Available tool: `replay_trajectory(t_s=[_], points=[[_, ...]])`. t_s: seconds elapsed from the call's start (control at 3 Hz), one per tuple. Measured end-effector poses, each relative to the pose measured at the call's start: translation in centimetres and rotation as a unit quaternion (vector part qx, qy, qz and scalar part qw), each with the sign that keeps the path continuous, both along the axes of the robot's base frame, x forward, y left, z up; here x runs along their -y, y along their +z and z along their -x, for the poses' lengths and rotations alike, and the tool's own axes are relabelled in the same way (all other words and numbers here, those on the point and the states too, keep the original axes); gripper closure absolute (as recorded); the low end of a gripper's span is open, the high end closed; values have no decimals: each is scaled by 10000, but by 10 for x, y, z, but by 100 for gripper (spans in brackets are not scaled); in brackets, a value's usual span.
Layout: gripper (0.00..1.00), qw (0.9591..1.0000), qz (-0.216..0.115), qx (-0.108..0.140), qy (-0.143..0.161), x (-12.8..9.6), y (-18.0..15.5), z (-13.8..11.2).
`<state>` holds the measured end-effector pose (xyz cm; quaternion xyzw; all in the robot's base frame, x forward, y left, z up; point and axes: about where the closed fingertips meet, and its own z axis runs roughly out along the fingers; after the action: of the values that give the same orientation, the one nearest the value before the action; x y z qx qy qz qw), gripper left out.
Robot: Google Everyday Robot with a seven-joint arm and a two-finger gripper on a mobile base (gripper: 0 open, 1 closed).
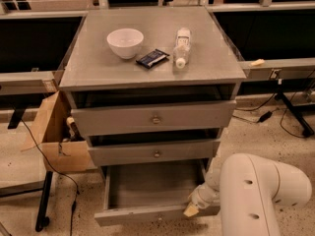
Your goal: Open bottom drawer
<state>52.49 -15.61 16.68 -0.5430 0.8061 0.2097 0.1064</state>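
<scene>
The white arm (pixel 256 195), cut off at the lower edge, leaves the gripper (pixel 193 208) largely in view at the bottom drawer's (pixel 142 214) front right corner.

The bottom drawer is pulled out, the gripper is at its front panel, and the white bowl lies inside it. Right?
No. The camera view shows the white bowl on the cabinet top, not inside the bottom drawer. The drawer is pulled out, with the gripper at its front panel.
</scene>
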Motion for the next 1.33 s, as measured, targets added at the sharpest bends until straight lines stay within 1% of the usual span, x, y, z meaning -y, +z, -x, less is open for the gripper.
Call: replay_trajectory(t_s=[0.33, 0.67, 1.33], points=[[100, 10000, 5, -31, 53, -1, -3, 19], [82, 10000, 9, -47, 80, -2, -2, 27], [34, 9999, 34, -67, 128, -1, -1, 37]])
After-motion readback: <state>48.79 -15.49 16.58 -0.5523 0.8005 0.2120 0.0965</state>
